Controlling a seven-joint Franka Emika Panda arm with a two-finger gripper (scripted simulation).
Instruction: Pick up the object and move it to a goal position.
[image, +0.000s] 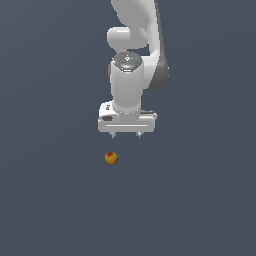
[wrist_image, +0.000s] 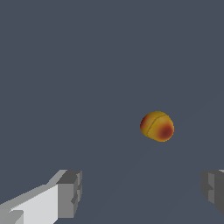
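Observation:
The object (image: 111, 158) is a tiny round ball, orange-yellow with red patches, resting on the dark grey floor. My white gripper (image: 126, 135) hangs above it and slightly toward the exterior view's right, pointing down. Its two short fingertips (image: 114, 134) stand wide apart with nothing between them. In the wrist view the ball (wrist_image: 157, 126) lies ahead of the open gripper (wrist_image: 142, 190), apart from both grey pads (wrist_image: 70, 192).
A flat, uniform dark grey surface (image: 200, 200) fills both views. The white arm (image: 131, 75) rises behind the gripper.

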